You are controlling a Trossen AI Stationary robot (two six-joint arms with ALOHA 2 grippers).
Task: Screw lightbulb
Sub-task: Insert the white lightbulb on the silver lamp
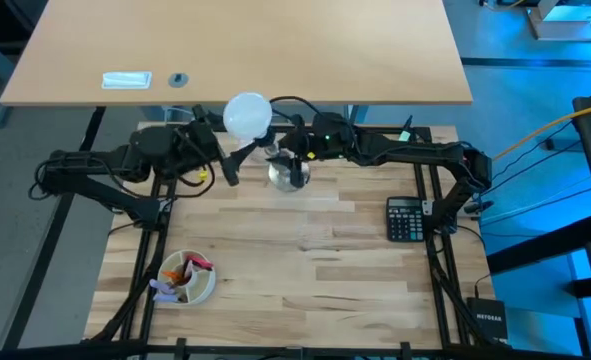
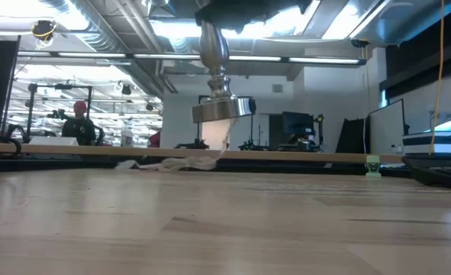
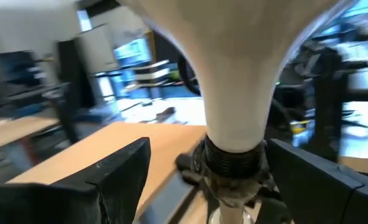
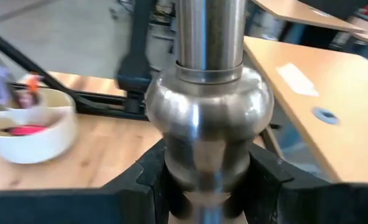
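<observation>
The left gripper (image 1: 237, 155) sits at the bench's far edge, a little left of its middle. In the left wrist view its two dark fingers (image 3: 118, 171) stand spread on either side of the lightbulb's neck, with a gap showing between the left finger and the bulb, so the grip is released. The lightbulb (image 1: 247, 115) is white and matte; from above, its round head hangs just past the far edge of the bench (image 1: 305, 250), between the two arms. In the left wrist view the bulb (image 3: 236, 74) tapers down to a threaded base that sits in the dark socket top of the stand (image 3: 233, 186).

Just right of the bulb, the shiny silver stand (image 1: 289, 172) is held near the far edge. In the low view its flared foot (image 2: 223, 109) is off the bench top, with open air beneath it, and its stem rises out of the top of the frame. The right gripper (image 1: 293, 152) is clenched on the stand: in the right wrist view its fingers (image 4: 143, 183) press against both sides of the rounded metal body (image 4: 208, 112).

A white bowl (image 1: 187, 277) with small colourful items sits near the front left corner. A black calculator (image 1: 406, 219) lies near the right edge.
</observation>
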